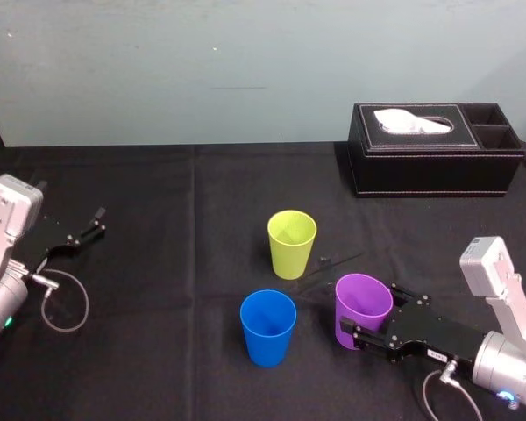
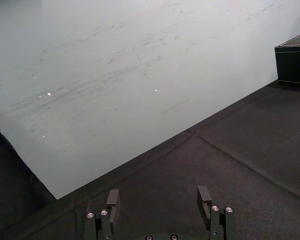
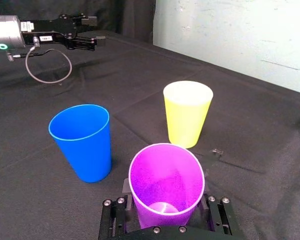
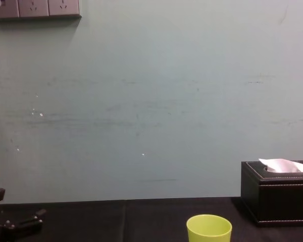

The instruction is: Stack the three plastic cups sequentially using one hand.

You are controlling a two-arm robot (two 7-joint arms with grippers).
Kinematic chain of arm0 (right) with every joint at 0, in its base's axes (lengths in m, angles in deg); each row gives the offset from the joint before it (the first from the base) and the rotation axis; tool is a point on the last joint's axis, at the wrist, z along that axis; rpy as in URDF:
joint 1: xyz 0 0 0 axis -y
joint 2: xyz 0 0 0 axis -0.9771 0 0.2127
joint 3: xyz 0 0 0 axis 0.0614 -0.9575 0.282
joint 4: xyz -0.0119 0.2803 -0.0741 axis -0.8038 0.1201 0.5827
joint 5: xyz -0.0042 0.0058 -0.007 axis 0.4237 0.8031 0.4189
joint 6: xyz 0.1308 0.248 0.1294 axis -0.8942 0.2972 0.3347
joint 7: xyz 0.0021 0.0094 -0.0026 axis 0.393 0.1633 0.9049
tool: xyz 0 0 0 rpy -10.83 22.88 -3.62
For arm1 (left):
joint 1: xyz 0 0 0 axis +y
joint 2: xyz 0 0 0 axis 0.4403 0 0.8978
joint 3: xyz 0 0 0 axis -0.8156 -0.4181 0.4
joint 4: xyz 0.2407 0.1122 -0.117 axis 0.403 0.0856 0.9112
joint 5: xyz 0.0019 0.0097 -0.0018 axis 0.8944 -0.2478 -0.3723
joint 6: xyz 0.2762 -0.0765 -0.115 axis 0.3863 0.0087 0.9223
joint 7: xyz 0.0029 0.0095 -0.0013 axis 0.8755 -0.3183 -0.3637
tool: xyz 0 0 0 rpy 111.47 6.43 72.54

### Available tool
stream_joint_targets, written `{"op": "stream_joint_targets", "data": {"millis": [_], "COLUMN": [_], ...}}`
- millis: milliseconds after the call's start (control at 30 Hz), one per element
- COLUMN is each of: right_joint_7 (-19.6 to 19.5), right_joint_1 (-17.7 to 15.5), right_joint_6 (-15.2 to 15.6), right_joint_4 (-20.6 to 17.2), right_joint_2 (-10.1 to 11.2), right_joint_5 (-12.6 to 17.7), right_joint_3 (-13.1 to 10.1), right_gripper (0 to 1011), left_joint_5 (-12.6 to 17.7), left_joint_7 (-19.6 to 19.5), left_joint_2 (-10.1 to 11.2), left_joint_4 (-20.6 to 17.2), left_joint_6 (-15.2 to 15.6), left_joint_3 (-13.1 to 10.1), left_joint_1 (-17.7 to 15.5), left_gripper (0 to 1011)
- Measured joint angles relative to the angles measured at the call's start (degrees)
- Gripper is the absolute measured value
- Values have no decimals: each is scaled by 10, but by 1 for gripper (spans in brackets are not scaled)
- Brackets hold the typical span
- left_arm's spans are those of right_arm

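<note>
Purple cup (image 1: 363,303) clamped by right gripper (image 1: 373,320), beside blue cup (image 1: 267,326); yellow-green cup (image 1: 291,244) set behind. Left gripper (image 1: 89,226) parked at left, fingers apart.

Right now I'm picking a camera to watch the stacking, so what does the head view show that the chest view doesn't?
Head view, not chest: the blue cup, and the purple cup gripped by the right end effector. Chest view, not head: wall sockets at upper left. Shared: the yellow-green cup, the tissue box on the right, and the open left end effector parked at the left.
</note>
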Motion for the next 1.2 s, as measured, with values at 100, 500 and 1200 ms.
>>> {"op": "stream_joint_targets", "data": {"millis": [100, 500, 1200], "right_joint_7": [0, 0, -52], "right_joint_1": [0, -1, -46], "right_joint_6": [0, -1, 45], "right_joint_4": [0, -1, -112], "right_joint_2": [0, 0, 32], "right_joint_5": [0, 0, -10], "right_joint_3": [0, 0, -46], "right_gripper": [735, 734, 734], "left_joint_5": [0, 0, 0], "left_joint_7": [0, 0, 0], "left_joint_2": [0, 0, 0], "left_joint_4": [0, 0, 0], "left_joint_6": [0, 0, 0], "left_joint_3": [0, 0, 0], "left_joint_1": [0, 0, 0], "left_gripper": [1011, 1012, 1012]}}
